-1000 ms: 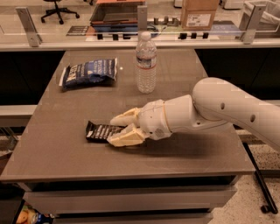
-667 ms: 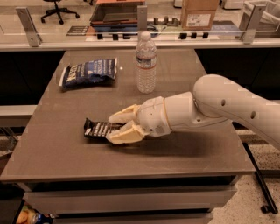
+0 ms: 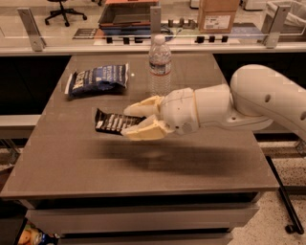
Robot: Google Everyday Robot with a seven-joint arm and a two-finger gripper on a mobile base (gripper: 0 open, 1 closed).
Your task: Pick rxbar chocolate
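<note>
The rxbar chocolate (image 3: 109, 122) is a flat black bar with white lettering. It sits between the two cream fingers of my gripper (image 3: 127, 123), with its left end sticking out. The gripper is shut on the bar's right end and holds it a little above the brown table (image 3: 143, 191); a shadow lies on the tabletop below. The white arm reaches in from the right.
A crinkled blue-and-white snack bag (image 3: 98, 79) lies at the table's back left. A clear water bottle (image 3: 159, 64) stands upright just behind the gripper. A counter with posts, a tray and a cardboard box (image 3: 217, 14) runs behind the table.
The gripper has risen with the black bar held in it, lifting it off the tabletop. The bag and the bottle have not moved.
</note>
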